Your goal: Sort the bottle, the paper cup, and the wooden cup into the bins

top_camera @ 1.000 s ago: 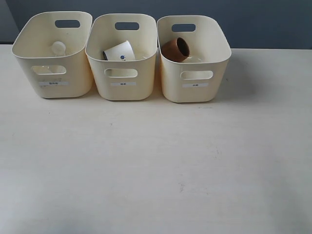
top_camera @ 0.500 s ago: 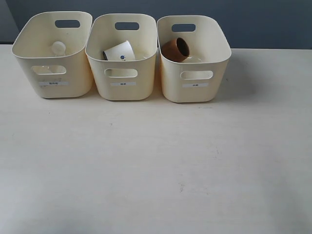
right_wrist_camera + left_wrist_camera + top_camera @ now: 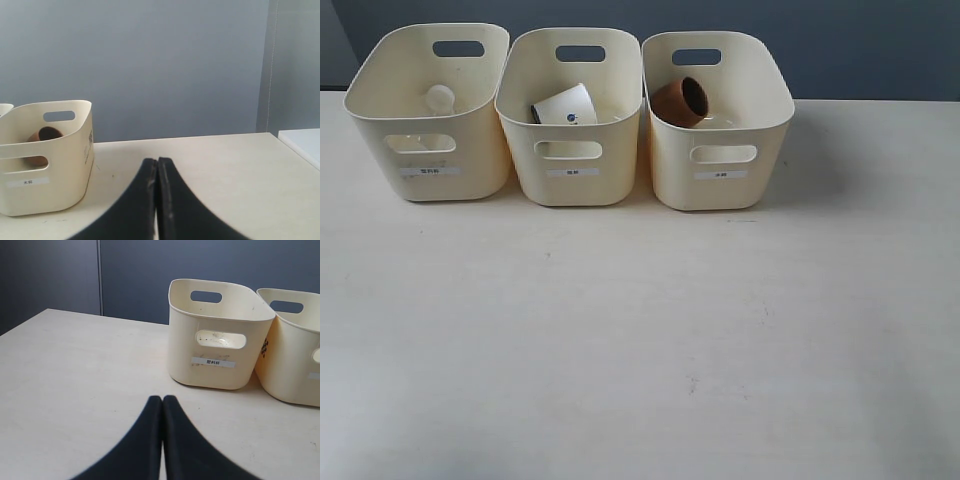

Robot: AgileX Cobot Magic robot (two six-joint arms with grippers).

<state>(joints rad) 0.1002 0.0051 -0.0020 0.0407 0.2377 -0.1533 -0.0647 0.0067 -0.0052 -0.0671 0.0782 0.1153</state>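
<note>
The bottle (image 3: 440, 98) lies in the left of the three bins (image 3: 428, 110), the paper cup (image 3: 566, 106) on its side in the middle bin (image 3: 572, 118), and the wooden cup (image 3: 680, 101) tipped over in the right bin (image 3: 717, 120). The left tool (image 3: 162, 399) and right tool (image 3: 157, 161) each have their fingers pressed together, holding nothing, above the bare bench (image 3: 640, 330). Both sit well apart from the bins and their contents.
</note>
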